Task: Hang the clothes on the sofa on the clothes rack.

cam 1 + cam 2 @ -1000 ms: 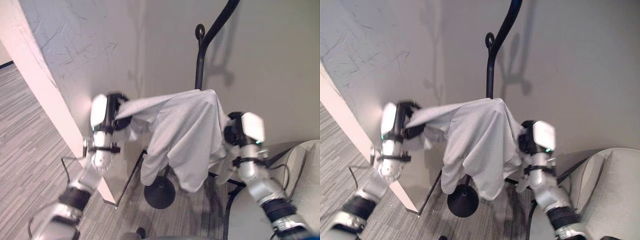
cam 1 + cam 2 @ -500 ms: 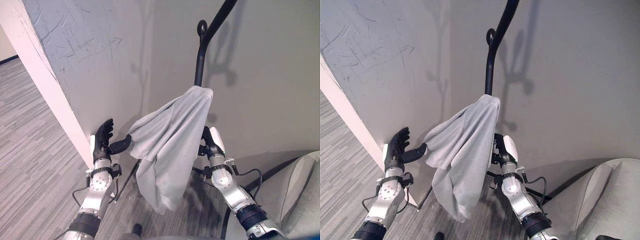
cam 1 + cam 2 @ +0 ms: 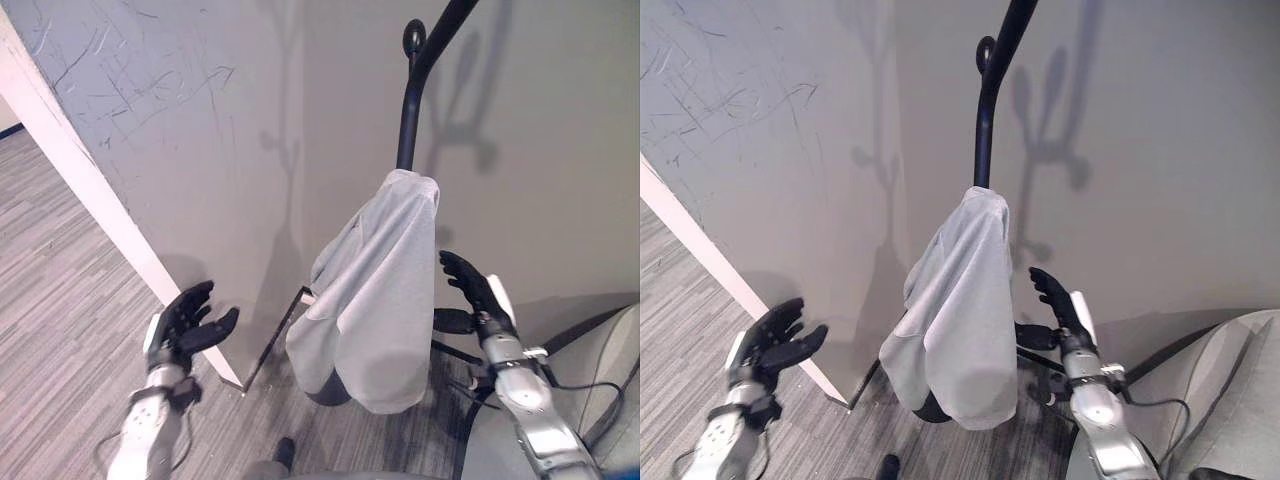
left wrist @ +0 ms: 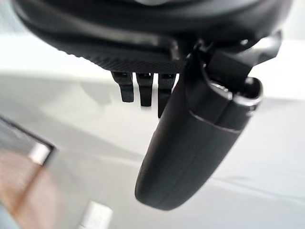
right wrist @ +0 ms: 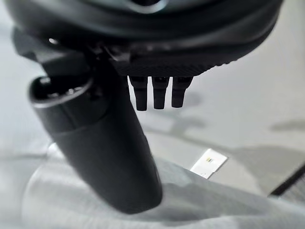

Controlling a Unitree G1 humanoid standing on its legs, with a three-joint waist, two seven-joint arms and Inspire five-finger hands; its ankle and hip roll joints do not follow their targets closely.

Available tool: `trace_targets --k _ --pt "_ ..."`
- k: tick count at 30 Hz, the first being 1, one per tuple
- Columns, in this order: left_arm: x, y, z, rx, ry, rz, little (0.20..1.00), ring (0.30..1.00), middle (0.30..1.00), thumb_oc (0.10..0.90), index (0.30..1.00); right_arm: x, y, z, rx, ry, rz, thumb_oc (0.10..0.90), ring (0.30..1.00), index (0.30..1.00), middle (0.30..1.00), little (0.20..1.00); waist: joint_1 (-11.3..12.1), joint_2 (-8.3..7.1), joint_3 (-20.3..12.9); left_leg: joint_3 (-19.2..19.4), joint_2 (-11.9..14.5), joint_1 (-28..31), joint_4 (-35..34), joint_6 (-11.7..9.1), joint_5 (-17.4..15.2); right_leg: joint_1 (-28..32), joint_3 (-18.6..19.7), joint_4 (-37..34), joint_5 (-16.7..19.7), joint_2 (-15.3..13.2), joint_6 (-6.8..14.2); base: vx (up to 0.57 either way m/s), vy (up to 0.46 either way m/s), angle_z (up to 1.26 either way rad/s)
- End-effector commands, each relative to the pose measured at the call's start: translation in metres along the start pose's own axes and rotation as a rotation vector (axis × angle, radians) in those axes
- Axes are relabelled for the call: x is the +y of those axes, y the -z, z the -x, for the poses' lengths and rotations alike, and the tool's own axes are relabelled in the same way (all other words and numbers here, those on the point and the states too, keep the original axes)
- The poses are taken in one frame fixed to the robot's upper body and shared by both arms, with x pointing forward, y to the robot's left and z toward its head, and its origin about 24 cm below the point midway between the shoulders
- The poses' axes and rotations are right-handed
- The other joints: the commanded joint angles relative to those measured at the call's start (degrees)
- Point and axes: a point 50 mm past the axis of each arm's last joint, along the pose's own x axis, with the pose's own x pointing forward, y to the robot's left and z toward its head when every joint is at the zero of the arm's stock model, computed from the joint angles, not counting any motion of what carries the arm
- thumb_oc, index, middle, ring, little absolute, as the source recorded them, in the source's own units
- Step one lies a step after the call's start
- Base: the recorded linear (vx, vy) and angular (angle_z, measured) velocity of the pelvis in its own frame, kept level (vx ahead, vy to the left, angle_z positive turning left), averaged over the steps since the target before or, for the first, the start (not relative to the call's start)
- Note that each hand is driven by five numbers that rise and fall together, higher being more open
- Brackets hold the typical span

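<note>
A light grey garment (image 3: pixel 375 300) hangs draped over a hook of the black clothes rack (image 3: pixel 408 120) and falls down past the pole. Nothing holds it. My left hand (image 3: pixel 185 325) is open at the lower left, well apart from the cloth, with its fingers spread. My right hand (image 3: pixel 472 295) is open just right of the garment, its fingers straight and close to the cloth's edge. In the right wrist view the grey cloth (image 5: pixel 190 205) lies beyond the straight fingers (image 5: pixel 153 93). The left wrist view shows straight fingers (image 4: pixel 143 90) before a pale wall.
A grey scuffed wall (image 3: pixel 180 130) with a white corner edge (image 3: pixel 90 190) stands close behind the rack. The rack's round black base (image 3: pixel 925 408) rests on grey striped carpet (image 3: pixel 60 300). A grey sofa's edge (image 3: pixel 1240 400) is at the lower right.
Both hands have let go of the garment and dropped back and apart. The cloth now hangs narrower and straight down from the hook.
</note>
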Motion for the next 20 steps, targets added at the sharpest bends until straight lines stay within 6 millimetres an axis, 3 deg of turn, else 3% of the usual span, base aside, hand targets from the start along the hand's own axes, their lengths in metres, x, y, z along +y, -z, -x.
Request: trace_targets --k 1,3,4,5,6,7,8,9,10,11,14,17,19,20 --pt "0.041 -0.062 -0.005 -0.262 -0.037 0.003 0.9 0.9 0.9 0.8 0.9 -0.018 -0.035 -0.008 -0.235 -0.01 -0.183 0.8 0.9 0.9 0.9 0.9 2.6 1.08 -4.5 0.3 2.4 0.9 0.5 0.2 -4.6 -5.8 0.5 0.9 5.8 -1.4 2.7 -0.02 -0.005 0.03" --pt "0.046 -0.058 -0.002 -0.268 -0.046 0.084 0.9 0.9 0.9 0.8 0.9 -0.019 -0.027 -0.005 -0.219 -0.004 -0.288 0.8 0.9 0.9 0.9 0.9 2.8 1.08 -4.4 0.2 2.4 0.9 0.5 0.1 -4.5 -5.8 0.3 1.0 5.8 -1.4 2.7 -0.02 -0.004 0.05" --pt "0.05 -0.05 -0.001 -0.278 -0.071 0.223 0.9 0.9 0.9 0.8 0.9 -0.018 -0.015 -0.001 -0.194 0.012 -0.428 0.8 0.9 0.9 0.9 0.9 2.9 0.99 -4.4 0.1 2.5 0.8 0.5 0.1 -4.4 -5.9 0.2 1.0 5.8 -1.4 2.7 0.0 -0.009 0.12" --pt "0.05 -0.021 -0.003 -0.299 -0.152 0.6 0.9 0.9 0.9 0.8 0.9 -0.007 0.016 0.004 -0.131 0.047 -0.748 0.8 0.9 0.9 0.9 0.9 3.1 0.68 -4.3 -0.3 2.4 0.9 0.5 0.0 -4.6 -5.6 0.0 1.0 5.4 -1.4 2.6 -0.02 -0.005 0.17" --pt "0.047 -0.004 -0.004 -0.299 -0.208 0.749 0.9 0.9 0.9 0.8 0.9 0.0 0.036 0.011 -0.086 0.114 -0.893 0.8 0.9 0.9 0.9 0.9 3.2 0.63 -4.3 -0.5 2.3 0.7 0.5 0.0 -4.2 -5.6 -0.2 1.1 5.4 -1.3 2.5 0.02 -0.009 0.29" --pt "0.047 -0.004 -0.004 -0.299 -0.207 0.749 0.9 0.9 0.9 0.8 0.9 0.0 0.036 0.01 -0.086 0.114 -0.894 0.8 0.9 0.9 0.9 0.9 3.2 0.57 -4.4 -0.5 2.3 0.9 0.5 0.0 -4.7 -5.5 -0.2 1.0 5.1 -1.3 2.6 0.04 0.001 0.26" --pt "0.045 0.036 0.0 -0.253 -0.429 0.974 0.9 0.9 0.9 0.8 0.9 0.022 0.075 0.026 0.026 0.281 -1.156 0.8 0.9 0.9 0.9 0.9 3.5 0.6 -4.7 -0.9 2.2 1.0 0.5 -0.1 -5.0 -5.1 -0.5 0.9 4.7 -1.2 2.3 0.02 0.012 0.22" --pt "0.042 0.055 0.004 -0.181 -0.534 1.007 0.9 0.9 0.9 0.8 0.9 0.034 0.095 0.036 0.116 0.378 -1.241 0.8 0.9 0.9 0.9 0.9 3.6 0.8 -4.7 -1.1 2.0 0.7 0.5 -0.2 -4.5 -5.4 -0.9 1.0 5.0 -1.2 2.2 0.0 0.022 0.15" --pt "0.039 0.071 0.007 -0.093 -0.579 0.989 0.9 0.9 0.9 0.8 0.9 0.042 0.107 0.04 0.183 0.43 -1.274 0.8 0.9 0.9 0.9 0.9 3.7 0.93 -4.7 -1.3 2.0 0.6 0.5 -0.2 -4.5 -5.4 -0.9 1.0 4.9 -1.1 2.1 -0.01 0.018 0.19" --pt "0.032 0.11 0.023 0.125 -0.645 0.955 0.9 0.9 0.9 0.8 0.9 0.056 0.134 0.06 0.372 0.512 -1.278 0.8 0.9 0.9 0.9 0.9 3.7 1.18 -4.5 -1.5 2.0 0.8 0.5 -0.4 -5.1 -5.1 -1.3 1.0 4.3 -1.0 2.0 0.02 0.009 0.18" --pt "0.016 0.162 0.064 0.478 -0.717 0.892 0.9 0.9 0.9 0.8 0.9 0.083 0.162 0.086 0.654 0.53 -1.243 0.8 0.9 0.9 0.9 0.9 3.8 1.62 -4.0 -1.9 1.9 0.8 0.5 -0.5 -4.7 -5.1 -1.9 1.3 4.3 -1.1 1.7 -0.02 0.018 0.07" --pt "-0.003 0.19 0.1 0.798 -0.632 0.706 0.9 0.9 0.9 0.8 0.9 0.105 0.179 0.114 0.918 0.482 -1.161 0.8 0.9 0.9 0.9 0.9 3.5 1.93 -3.5 -2.0 1.9 0.5 0.5 -0.5 -4.2 -5.3 -2.3 1.4 4.5 -1.1 1.5 -0.03 0.018 0.07" --pt "-0.011 0.2 0.12 0.946 -0.577 0.616 0.9 0.9 0.9 0.8 0.9 0.114 0.185 0.13 1.028 0.482 -1.137 0.8 0.9 0.9 0.9 0.9 3.4 1.95 -3.7 -2.1 1.8 0.3 0.5 -0.5 -4.1 -5.3 -2.6 1.3 4.6 -1.1 1.4 -0.01 0.009 0.06" --pt "-0.011 0.2 0.119 0.946 -0.575 0.615 0.9 0.9 0.9 0.8 0.9 0.113 0.185 0.13 1.028 0.482 -1.138 0.8 0.9 0.9 0.9 0.9 3.4 1.94 -3.7 -2.1 1.8 0.2 0.5 -0.5 -4.1 -5.3 -2.6 1.2 4.6 -1.1 1.4 0.0 0.005 0.08"
